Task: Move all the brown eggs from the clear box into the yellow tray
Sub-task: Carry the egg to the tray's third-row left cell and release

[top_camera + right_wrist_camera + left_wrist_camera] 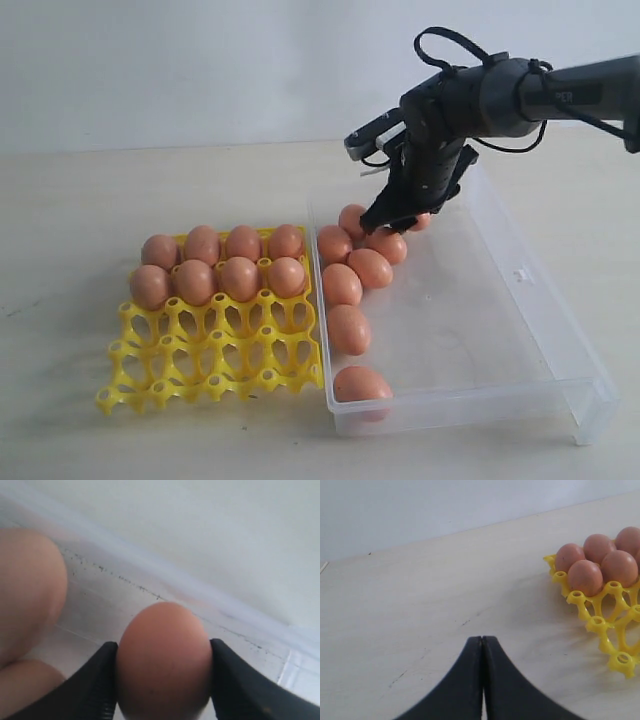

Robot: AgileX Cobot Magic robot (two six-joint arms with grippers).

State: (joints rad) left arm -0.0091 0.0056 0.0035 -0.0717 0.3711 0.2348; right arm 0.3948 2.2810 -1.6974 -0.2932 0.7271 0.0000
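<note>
Right claw (pixel 396 214): black fingers clamped on both sides of one smooth, matte brown egg (pixel 164 665), low at the far end of the box.
Left claw (pixel 481 641): curved black tips pressed together, over pale table (pixel 420 605).
Box (pixel 500 300): clear plastic, low walls; loose eggs (pixel 348 328) strung along the tray-side wall.
Tray (pixel 215 365): yellow plastic lattice; eight eggs (pixel 240 278) fill the two far rows.

A blurred brown egg (pixel 27 590) and the yellow tray (pixel 596 625) run off their views' edges.
</note>
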